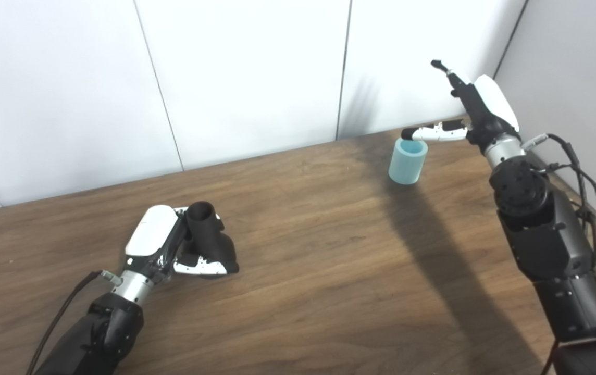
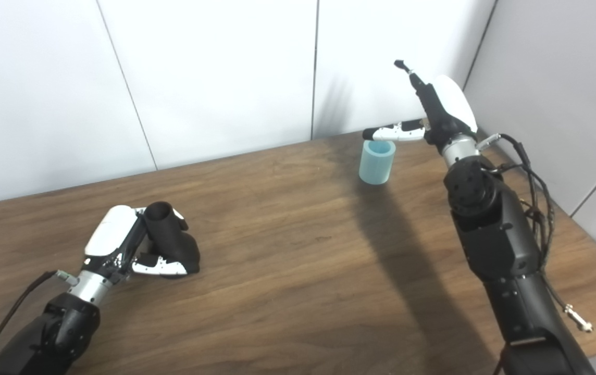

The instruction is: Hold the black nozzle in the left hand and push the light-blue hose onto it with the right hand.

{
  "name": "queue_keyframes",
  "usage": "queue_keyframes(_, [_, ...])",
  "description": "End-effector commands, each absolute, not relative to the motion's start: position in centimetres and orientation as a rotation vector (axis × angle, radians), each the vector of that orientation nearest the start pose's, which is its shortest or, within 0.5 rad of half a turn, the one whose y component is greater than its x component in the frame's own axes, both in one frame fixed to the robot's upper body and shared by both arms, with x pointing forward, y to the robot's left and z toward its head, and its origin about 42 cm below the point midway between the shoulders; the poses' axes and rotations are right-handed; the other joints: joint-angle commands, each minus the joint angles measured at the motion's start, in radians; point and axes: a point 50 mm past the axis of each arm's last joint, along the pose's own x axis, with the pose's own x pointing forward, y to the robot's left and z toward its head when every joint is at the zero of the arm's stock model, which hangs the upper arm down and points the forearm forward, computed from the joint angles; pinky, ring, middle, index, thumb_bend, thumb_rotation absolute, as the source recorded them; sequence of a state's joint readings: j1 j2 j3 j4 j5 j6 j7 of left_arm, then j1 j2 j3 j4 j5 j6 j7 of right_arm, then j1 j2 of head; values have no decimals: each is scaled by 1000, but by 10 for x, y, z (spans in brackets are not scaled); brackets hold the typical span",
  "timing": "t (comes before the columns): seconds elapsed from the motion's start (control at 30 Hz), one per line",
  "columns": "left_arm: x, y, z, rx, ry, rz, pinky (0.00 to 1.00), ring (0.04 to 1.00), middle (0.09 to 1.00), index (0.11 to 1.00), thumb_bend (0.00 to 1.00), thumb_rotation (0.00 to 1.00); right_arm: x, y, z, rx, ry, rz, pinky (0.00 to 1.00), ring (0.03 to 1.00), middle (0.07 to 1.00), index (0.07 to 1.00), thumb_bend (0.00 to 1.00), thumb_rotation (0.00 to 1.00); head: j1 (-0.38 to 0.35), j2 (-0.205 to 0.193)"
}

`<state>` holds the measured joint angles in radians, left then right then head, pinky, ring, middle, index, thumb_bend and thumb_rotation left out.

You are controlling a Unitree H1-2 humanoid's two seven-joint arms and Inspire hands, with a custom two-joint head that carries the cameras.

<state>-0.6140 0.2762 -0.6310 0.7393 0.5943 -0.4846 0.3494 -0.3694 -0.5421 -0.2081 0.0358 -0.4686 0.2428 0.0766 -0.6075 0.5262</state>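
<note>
The black nozzle point(image 1: 209, 237) stands on the brown table point(image 1: 308, 250) at the left, its round opening facing up. My left hand point(image 1: 173, 245) is wrapped around it, thumb across the front of its base. The light-blue hose point(image 1: 407, 161), a short upright tube, stands at the far right of the table near the wall. My right hand point(image 1: 464, 114) hovers beside and above it with fingers spread; the thumb reaches over the hose's rim, and the other fingers point up. Nothing is held in that hand.
White wall panels point(image 1: 246, 78) close off the table's far edge, and a grey side wall point(image 1: 574, 62) stands at the right. Cables point(image 1: 584, 192) hang along the right forearm. A long shadow of the right arm falls across the wood.
</note>
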Motion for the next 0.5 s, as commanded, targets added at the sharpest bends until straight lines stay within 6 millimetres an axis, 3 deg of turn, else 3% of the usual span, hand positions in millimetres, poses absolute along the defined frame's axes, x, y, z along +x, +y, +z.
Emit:
queue_keyframes(0.0, [347,218,-5,1079,-151,-649,339,382,463,521,501,0,387,-437,314,-932,-144,-418,777,915,944,939,997,437,-1,1])
queue_keyframes(0.17, [348,218,-4,1082,-171,-649,324,376,460,521,501,0,393,-449,292,-905,-28,-401,802,923,945,946,973,429,-2,-3])
queue_keyframes(0.33, [346,220,-4,1077,-165,-656,326,379,461,523,501,0,399,-462,273,-765,30,-377,827,920,949,962,979,448,-5,-5])
queue_keyframes(0.47, [345,221,-5,1074,-160,-656,326,381,460,524,500,0,402,-467,257,-659,43,-343,840,934,973,990,940,400,-2,-4])
